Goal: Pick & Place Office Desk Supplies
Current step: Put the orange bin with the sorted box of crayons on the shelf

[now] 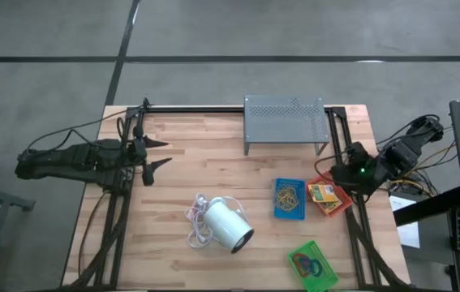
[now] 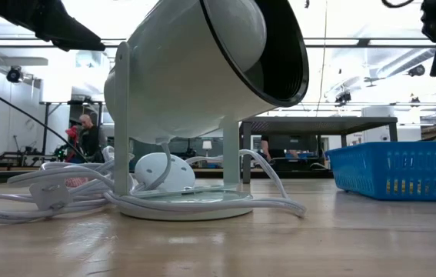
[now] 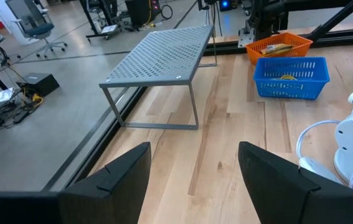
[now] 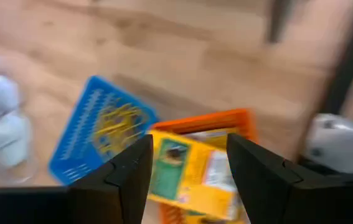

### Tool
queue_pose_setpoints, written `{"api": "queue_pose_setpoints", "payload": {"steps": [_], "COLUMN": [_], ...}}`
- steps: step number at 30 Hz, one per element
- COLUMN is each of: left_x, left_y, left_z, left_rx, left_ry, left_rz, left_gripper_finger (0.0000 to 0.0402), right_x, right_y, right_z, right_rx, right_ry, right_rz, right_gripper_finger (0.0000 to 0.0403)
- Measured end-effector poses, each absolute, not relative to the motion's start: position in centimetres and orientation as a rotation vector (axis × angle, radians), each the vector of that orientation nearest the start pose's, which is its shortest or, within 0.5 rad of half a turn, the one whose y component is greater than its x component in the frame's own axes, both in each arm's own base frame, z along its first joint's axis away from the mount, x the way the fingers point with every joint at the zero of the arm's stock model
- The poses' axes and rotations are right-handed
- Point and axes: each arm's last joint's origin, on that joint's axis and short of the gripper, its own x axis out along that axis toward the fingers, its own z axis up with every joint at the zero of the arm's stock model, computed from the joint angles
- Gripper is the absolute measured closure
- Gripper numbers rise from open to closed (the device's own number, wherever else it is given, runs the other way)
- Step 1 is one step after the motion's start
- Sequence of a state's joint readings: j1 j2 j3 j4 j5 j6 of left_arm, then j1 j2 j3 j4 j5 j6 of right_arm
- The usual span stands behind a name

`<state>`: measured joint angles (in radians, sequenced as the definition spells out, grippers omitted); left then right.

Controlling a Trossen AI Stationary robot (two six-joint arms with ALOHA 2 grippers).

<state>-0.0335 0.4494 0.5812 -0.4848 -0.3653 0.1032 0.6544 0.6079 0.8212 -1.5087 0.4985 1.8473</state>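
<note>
A blue tray (image 1: 289, 198) of tan rubber bands (image 4: 115, 126) sits right of the table's centre. Beside it on the right, an orange-red tray (image 1: 328, 197) holds yellow-orange printed boxes (image 4: 192, 174). A green tray (image 1: 312, 264) with red and blue loops lies near the front edge. My right gripper (image 4: 190, 149) hangs open above the orange-red tray, pointing steeply down, with nothing between its fingers. My left gripper (image 1: 163, 153) waits open over the table's left part, clear of everything.
A big white cylinder lamp (image 1: 228, 225) with its white cord (image 1: 197, 223) lies near the table's middle front. A grey perforated metal stand (image 1: 285, 122) stands at the far edge. Bare wood lies between the left gripper and the stand.
</note>
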Motion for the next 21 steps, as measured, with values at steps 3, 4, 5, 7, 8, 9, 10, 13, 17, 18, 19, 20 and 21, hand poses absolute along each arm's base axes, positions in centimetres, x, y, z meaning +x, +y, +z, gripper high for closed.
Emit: {"api": "queue_pose_setpoints", "payload": {"steps": [3,4,5,7,8,9,10,13,17,18,19,20,21], "left_x": [10.6,10.6,10.6,10.6,10.6,10.6,10.6,10.6,10.6,10.6,10.6,10.6,10.6], "left_y": [0.7,0.7,0.7,0.7,0.7,0.7,0.7,0.7,0.7,0.7,0.7,0.7,0.7], "left_z": [27.7,27.7,27.7,27.7,27.7,27.7,27.7,27.7,27.7,27.7,27.7,27.7,27.7], "left_rx": [0.171,0.171,0.171,0.171,0.172,0.172,0.171,0.171,0.171,0.171,0.172,0.171,0.171], "left_ry": [0.364,0.364,0.365,0.364,0.365,0.364,0.364,0.364,0.365,0.364,0.364,0.364,0.365], "left_rz": [0.31,0.31,0.31,0.31,0.31,0.31,0.31,0.311,0.31,0.311,0.31,0.31,0.31], "left_gripper_finger": [0.0158,0.0158,0.0158,0.0158,0.0158,0.0158,0.0158,0.0158,0.0158,0.0158,0.0158,0.0158,0.0158], "right_x": [5.5,5.7,5.7,5.8,5.8,5.8,5.8,5.8,6.0,6.1,6.1,6.2,6.3], "right_y": [2.4,2.6,2.7,2.7,2.7,2.6,2.6,2.5,2.5,2.5,2.5,2.5,2.5], "right_z": [27.7,27.7,27.7,27.6,27.6,27.6,27.7,28.0,28.9,29.3,29.7,30.0,30.2], "right_rx": [0.917,0.915,0.91,0.887,0.873,0.857,0.845,0.818,0.723,0.691,0.649,0.601,0.55], "right_ry": [0.798,0.8,0.804,0.837,0.851,0.859,0.864,0.872,0.885,0.888,0.897,0.909,0.922], "right_rz": [-0.889,-0.892,-0.895,-0.887,-0.877,-0.868,-0.863,-0.844,-0.743,-0.707,-0.676,-0.647,-0.622], "right_gripper_finger": [0.0202,0.0202,0.0202,0.0202,0.0202,0.0202,0.0202,0.0202,0.0202,0.0202,0.0202,0.0202,0.0202]}}
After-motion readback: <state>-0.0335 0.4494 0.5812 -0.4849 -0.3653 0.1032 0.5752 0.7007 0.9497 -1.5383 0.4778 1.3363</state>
